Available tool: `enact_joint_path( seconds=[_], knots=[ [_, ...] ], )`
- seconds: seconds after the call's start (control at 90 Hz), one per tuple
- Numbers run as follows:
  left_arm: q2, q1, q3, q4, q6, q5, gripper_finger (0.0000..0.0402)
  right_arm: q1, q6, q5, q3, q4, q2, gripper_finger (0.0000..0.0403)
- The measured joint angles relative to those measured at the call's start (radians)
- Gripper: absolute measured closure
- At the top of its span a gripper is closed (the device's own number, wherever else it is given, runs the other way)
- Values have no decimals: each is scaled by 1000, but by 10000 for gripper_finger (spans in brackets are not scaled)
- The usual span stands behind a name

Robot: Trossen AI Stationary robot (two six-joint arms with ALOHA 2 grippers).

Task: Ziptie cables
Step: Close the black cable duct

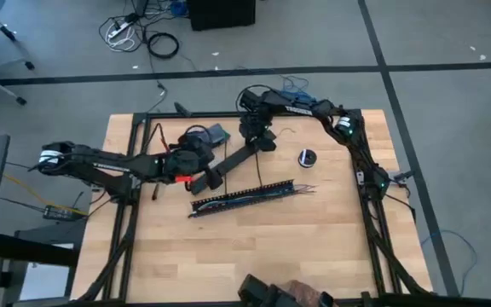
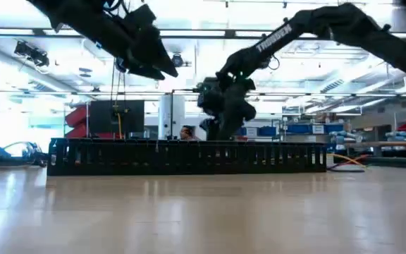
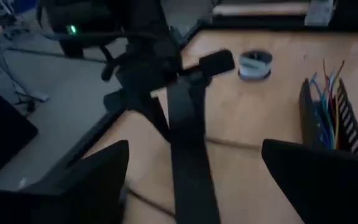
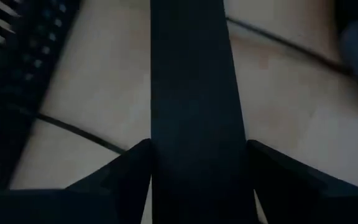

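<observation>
Cables, thin blue, green, yellow and red wires (image 1: 301, 188), lay in the long black slotted channel (image 1: 244, 197) on the tabletop (image 1: 314, 239), just beyond both tools. Left tool (image 1: 212, 176) was open around one end of a flat black bar (image 1: 237, 159), and right tool clamped the other.

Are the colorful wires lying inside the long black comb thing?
Yes, the cables lie inside the black slotted channel, their coloured ends sticking out past its end.
</observation>
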Motion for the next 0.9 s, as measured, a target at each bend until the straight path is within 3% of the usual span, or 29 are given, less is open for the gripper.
enact_joint_path(
  seconds=[0.367,0.756,0.9],
  knots=[
    [-60,1,-1,-96,10,-45,37,13,113,-13,0,-8,-148,167],
    [-193,-1,0,-164,91,-48,37,64,262,0,0,-180,-195,219],
    [-242,-1,0,-204,114,-36,37,106,306,60,0,-213,-199,229]
  ],
)
